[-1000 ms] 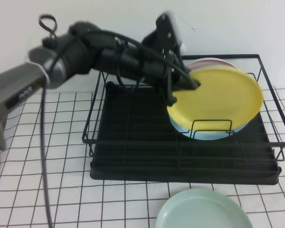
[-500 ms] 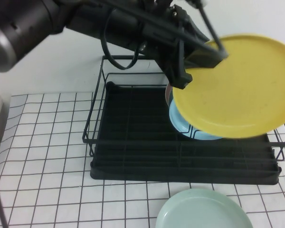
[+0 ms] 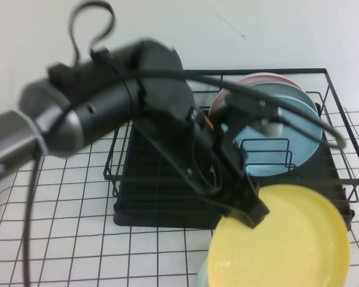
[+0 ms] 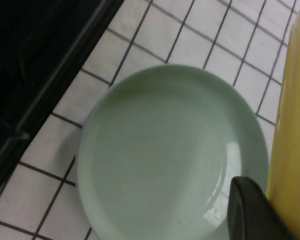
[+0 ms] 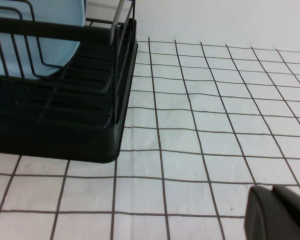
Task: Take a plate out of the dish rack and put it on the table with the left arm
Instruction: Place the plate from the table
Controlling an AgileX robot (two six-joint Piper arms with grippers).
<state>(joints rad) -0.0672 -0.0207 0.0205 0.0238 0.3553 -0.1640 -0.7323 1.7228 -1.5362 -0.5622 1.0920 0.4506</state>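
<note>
My left gripper [image 3: 252, 215] is shut on the rim of the yellow plate [image 3: 281, 242], holding it tilted in front of the dish rack [image 3: 161, 200], low over the table [image 3: 60, 239]. In the left wrist view one black finger [image 4: 250, 212] presses against the yellow plate [image 4: 295, 125], which hangs just over the mint green plate [image 4: 170, 155]. The other finger is hidden behind the plate. My right gripper [image 5: 276, 214] is shut and empty, low over the table [image 5: 215, 100] to the right of the rack [image 5: 65, 125]. It does not show in the high view.
A light blue plate [image 3: 290, 125] and a pink plate [image 3: 260, 78] stand upright in the rack's back right. The mint green plate [image 3: 201, 278] lies on the table under the yellow one, almost fully covered. Open grid surface lies to the rack's left and front left.
My left arm lifted the yellow plate up out of the rack, then swung it forward and down, in front of the rack and over the mint green plate.
</note>
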